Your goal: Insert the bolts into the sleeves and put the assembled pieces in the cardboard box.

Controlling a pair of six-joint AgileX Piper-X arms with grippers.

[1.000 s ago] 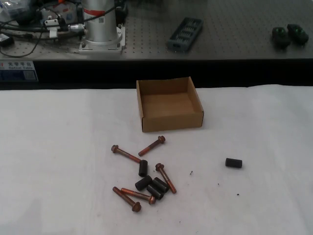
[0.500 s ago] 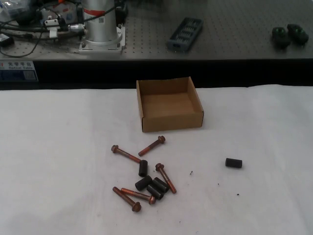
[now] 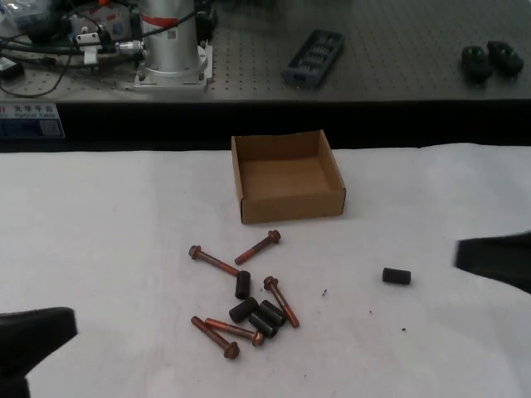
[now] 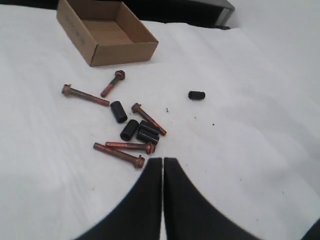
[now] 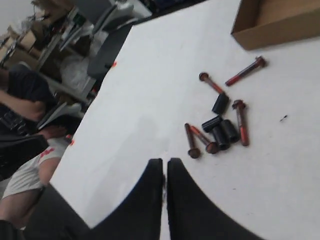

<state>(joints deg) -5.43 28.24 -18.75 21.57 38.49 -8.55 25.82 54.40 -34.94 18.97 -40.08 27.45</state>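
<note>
While looking down over the bench from behind, found the cardboard box (image 3: pixel 292 206) standing open-topped on the white sheet (image 3: pixel 108 232), toward its far edge: brown, low-walled, bare floor showing.

Counted five bolts (image 3: pixel 213 260) nearer than the box, all lying flat on the sheet: coppery-brown, long-shanked, each with a flanged head at one end. Placed two of them just in front of the box, heads pointing apart and shank ends nearly meeting. Placed a third bolt (image 3: pixel 282 301) slanting down the right of the pile. Saw the last two lying almost side by side at the near edge, heads to the right.

Counted four sleeves (image 3: pixel 243 310) among the bolts: short, black, plain cylinders lying on their sides. Found three bunched close between the third bolt and the near pair, and the fourth just beyond them. Spotted a fifth sleeve (image 3: pixel 397 276) alone, well to the right of the pile. Saw no bolt seated in any sleeve yet.

From the left wrist, saw the left gripper (image 4: pixel 163 160) hanging above the sheet on the near side of the pile, black fingers pressed together with only a hairline between them, gripping nothing. From the right wrist, saw the right gripper (image 5: pixel 164 161) likewise closed up and empty, above bare sheet, with the pile and the box farther off.

Beyond the sheet, noted a perforated metal bench (image 3: pixel 398 50) carrying a dark slotted tray (image 3: pixel 314 56).
</note>
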